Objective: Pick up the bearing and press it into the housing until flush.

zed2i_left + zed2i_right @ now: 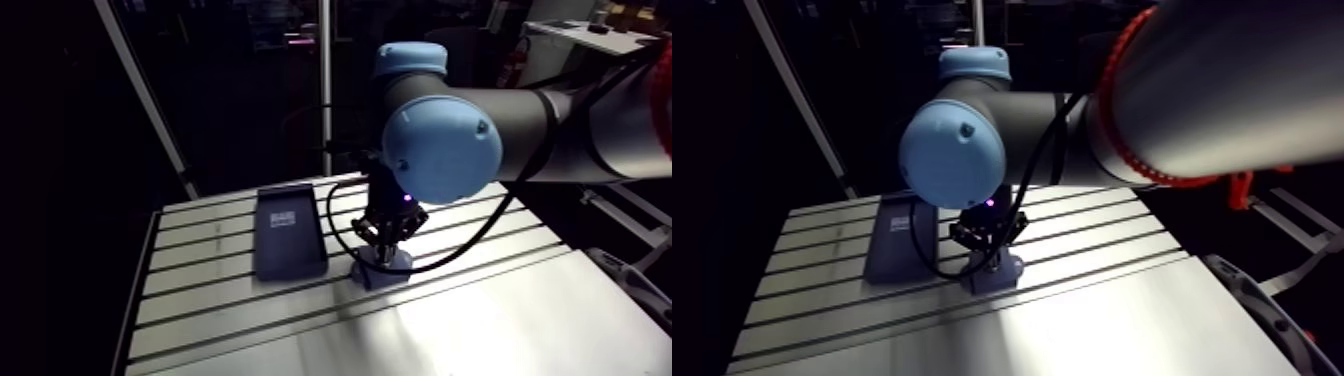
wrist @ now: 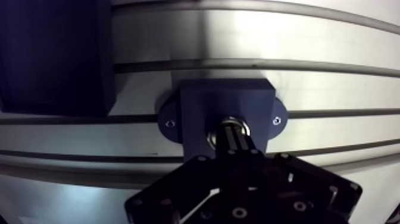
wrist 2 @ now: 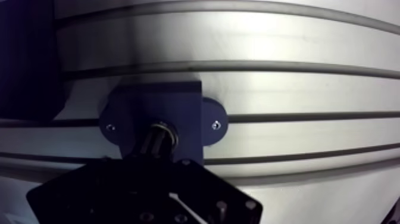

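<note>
The dark blue housing (image 2: pixel 196 107), a square block with two screwed ears, sits on the slotted table. The bearing (image 2: pixel 239 124) shows as a shiny metal ring in the housing's round bore. My gripper (image 2: pixel 233 137) stands straight over it, its fingers shut together with the tips down on the middle of the ring. The fingers hide most of the bearing, so I cannot tell how deep it sits. In the arm view the gripper (image 1: pixel 386 246) points down onto the housing (image 1: pixel 388 272).
A dark blue rectangular tray (image 1: pixel 288 232) lies on the table just beside the housing, its edge showing in the wrist view (image 2: pixel 53 53). Long slots run across the aluminium table (image 1: pixel 480 320). The arm's wrist joints fill the upper arm view.
</note>
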